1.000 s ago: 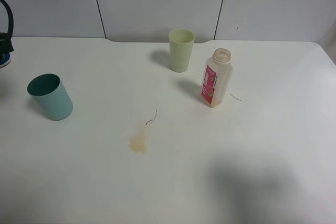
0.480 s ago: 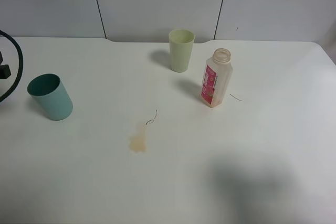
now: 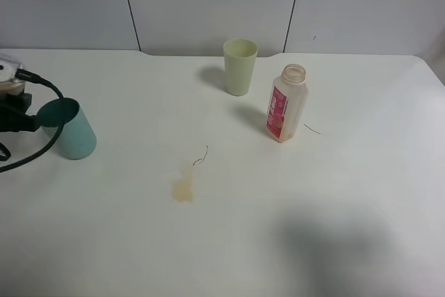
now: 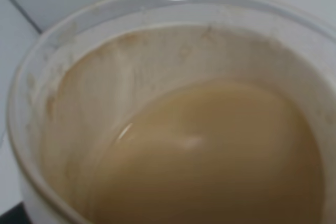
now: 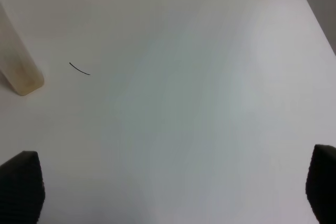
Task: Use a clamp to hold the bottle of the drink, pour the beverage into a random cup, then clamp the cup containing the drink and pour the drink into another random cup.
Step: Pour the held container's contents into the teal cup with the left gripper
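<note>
A white cup (image 4: 173, 129) holding tan drink fills the left wrist view. In the high view it shows at the far left edge as the white cup (image 3: 8, 73), carried by my left gripper (image 3: 15, 97), which is shut on it just left of and above the teal cup (image 3: 69, 133). The fingers themselves are hidden. A pale green cup (image 3: 240, 66) stands at the back centre. The uncapped bottle (image 3: 285, 102) with a red label stands to its right, almost empty. My right gripper (image 5: 173, 192) is open above bare table, right of the bottle (image 5: 16, 61).
A tan spill (image 3: 183, 189) stains the table (image 3: 334, 193) in front of centre, with a thin dark thread (image 3: 200, 156) beside it. Another thread (image 3: 312, 129) lies right of the bottle. A black cable (image 3: 35, 149) loops from the left arm past the teal cup.
The left arm has come in from the left edge with the white cup and now stands against the teal cup's left side. Cups, bottle and right gripper have not moved.
</note>
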`<state>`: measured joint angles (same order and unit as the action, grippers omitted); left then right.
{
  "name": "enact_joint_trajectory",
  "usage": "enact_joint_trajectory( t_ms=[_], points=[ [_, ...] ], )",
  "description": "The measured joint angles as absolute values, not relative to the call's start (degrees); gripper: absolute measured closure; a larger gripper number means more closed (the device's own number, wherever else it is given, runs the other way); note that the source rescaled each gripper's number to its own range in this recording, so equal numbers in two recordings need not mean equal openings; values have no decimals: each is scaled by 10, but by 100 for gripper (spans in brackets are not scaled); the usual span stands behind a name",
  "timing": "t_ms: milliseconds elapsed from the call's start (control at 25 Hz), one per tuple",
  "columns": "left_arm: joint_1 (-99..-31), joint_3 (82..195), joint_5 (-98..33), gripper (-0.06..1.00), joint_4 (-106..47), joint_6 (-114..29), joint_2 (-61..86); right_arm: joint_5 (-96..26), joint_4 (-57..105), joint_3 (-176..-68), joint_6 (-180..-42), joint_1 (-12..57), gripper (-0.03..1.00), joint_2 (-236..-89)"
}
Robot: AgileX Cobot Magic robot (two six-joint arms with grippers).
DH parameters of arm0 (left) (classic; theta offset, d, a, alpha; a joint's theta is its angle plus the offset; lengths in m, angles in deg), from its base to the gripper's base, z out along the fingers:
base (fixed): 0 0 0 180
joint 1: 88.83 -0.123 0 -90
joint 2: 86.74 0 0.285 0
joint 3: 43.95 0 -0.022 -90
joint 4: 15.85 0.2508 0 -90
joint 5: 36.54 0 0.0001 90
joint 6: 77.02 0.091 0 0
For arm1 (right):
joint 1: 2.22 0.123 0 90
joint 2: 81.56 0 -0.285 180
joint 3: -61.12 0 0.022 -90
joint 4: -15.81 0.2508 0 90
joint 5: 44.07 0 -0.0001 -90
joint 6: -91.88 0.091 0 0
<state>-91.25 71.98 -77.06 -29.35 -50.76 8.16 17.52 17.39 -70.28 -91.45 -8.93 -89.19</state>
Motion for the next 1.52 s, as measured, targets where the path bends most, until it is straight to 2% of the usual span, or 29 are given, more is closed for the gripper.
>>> enact_joint_trajectory(
  t_ms=[760, 1520],
  points=[
    [-894, 719, -799, 92, -262, -314, 58, 175, 174, -703, -914, -89, -3, -892],
    [-894, 719, -799, 92, -245, -235, 58, 175, 174, -703, -914, -89, -3, -892]
  ],
)
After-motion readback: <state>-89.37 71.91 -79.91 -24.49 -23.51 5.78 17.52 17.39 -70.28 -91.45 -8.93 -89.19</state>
